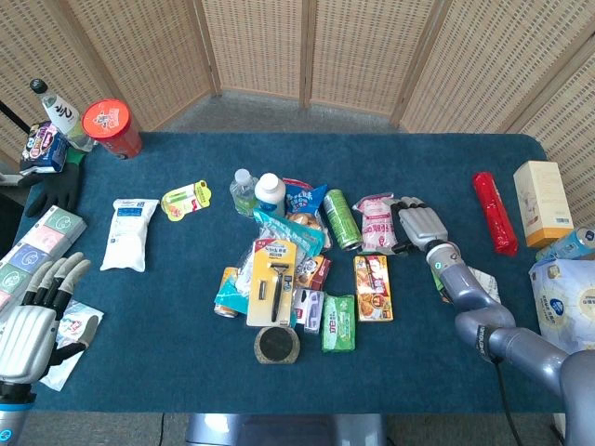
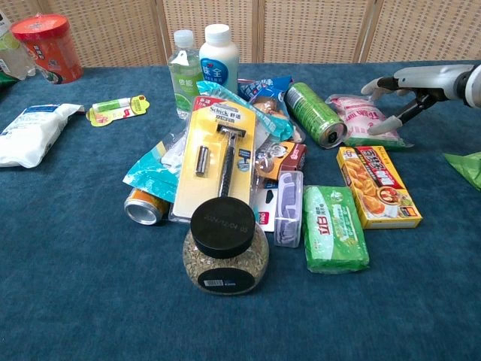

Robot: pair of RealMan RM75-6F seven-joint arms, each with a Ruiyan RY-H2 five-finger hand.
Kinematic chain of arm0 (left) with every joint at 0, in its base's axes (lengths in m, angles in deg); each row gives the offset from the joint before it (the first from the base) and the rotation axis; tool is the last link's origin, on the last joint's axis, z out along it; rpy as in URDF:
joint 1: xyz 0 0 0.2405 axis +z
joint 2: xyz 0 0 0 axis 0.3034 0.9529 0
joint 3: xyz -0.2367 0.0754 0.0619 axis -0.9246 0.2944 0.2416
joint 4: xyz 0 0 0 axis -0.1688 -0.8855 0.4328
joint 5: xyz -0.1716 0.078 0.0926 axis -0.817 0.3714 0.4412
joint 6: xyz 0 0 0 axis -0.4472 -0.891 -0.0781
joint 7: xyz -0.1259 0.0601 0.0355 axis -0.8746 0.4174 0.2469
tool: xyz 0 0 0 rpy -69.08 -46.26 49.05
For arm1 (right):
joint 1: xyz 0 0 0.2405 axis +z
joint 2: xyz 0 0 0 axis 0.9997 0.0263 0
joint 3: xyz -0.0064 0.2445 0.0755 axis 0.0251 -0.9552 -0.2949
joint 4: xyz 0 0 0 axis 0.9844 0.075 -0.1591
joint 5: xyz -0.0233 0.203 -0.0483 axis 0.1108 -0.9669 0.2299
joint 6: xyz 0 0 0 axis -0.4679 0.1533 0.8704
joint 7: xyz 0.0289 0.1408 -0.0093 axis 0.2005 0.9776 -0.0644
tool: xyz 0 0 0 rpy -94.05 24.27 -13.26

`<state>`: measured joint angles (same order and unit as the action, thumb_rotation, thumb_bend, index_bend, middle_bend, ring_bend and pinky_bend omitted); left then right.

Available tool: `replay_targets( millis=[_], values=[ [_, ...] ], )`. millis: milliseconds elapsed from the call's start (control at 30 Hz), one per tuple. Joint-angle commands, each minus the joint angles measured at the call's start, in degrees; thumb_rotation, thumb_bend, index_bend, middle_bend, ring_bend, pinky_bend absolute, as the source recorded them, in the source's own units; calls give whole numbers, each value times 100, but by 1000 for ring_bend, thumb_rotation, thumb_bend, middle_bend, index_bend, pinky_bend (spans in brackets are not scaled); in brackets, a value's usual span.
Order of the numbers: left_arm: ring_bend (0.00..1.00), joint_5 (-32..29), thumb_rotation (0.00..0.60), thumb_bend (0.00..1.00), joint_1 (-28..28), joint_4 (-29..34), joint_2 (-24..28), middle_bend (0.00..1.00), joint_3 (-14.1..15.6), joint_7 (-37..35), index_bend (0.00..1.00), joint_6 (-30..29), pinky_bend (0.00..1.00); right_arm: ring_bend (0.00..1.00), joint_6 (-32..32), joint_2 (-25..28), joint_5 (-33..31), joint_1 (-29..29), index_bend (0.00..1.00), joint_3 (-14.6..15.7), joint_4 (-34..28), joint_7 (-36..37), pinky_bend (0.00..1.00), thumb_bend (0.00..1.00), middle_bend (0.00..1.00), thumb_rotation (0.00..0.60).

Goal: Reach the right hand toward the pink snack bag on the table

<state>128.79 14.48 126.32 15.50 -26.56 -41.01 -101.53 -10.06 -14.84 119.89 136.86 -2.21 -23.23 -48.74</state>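
Table (image 1: pixel 167 362): blue cloth, clutter heaped mid-table.
Pink snack bag (image 1: pixel 376 224): flat at the heap's right edge, beside the green can (image 1: pixel 342 219); long axis runs roughly away from the robot.
Right hand (image 1: pixel 419 225): nearer arm, at the bag's right edge, bag to its left.
Fingers (image 2: pixel 382 125): spread, nothing gripped; thumb seems to touch the bag, contact unclear.
Left hand (image 1: pixel 33 311): far off, fingers apart, idle.

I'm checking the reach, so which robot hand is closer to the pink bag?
The right. The right robot hand sits at the pink bag's right edge, fingers spread beside it. The left robot hand hangs far off at the table's near-left corner.
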Motion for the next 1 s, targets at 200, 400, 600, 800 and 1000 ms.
replay_targets(
  millis=[200, 400, 600, 800, 1000],
  values=[
    [0, 24, 600, 479, 62, -10, 38, 0, 13, -61, 0, -91, 0, 44, 447, -453, 19, 247, 0, 99, 765, 72, 311, 193, 13, 454],
    [0, 96, 600, 480, 108, -27, 54, 0, 42, -75, 0, -155, 0, 874, 7, -559, 271, 189, 476, -62, 811, 595, 970, 199, 751, 600],
    [0, 70, 600, 480, 73, -87, 13, 0, 15, -189, 0, -107, 0, 1000, -355, -343, 486, 57, 631, -108, 540, 958, 1000, 189, 998, 600],
    [0, 49, 600, 479, 41, -155, -31, 0, 11, -255, 0, -44, 0, 1000, -912, 72, 458, -215, 657, -289, -90, 1204, 1000, 190, 1000, 600],
    [0, 41, 600, 477, 46, -232, -68, 0, 13, -345, 0, -51, 0, 1000, -1578, 662, 370, -598, 656, -496, -961, 1336, 1000, 184, 1000, 600]
  ],
)
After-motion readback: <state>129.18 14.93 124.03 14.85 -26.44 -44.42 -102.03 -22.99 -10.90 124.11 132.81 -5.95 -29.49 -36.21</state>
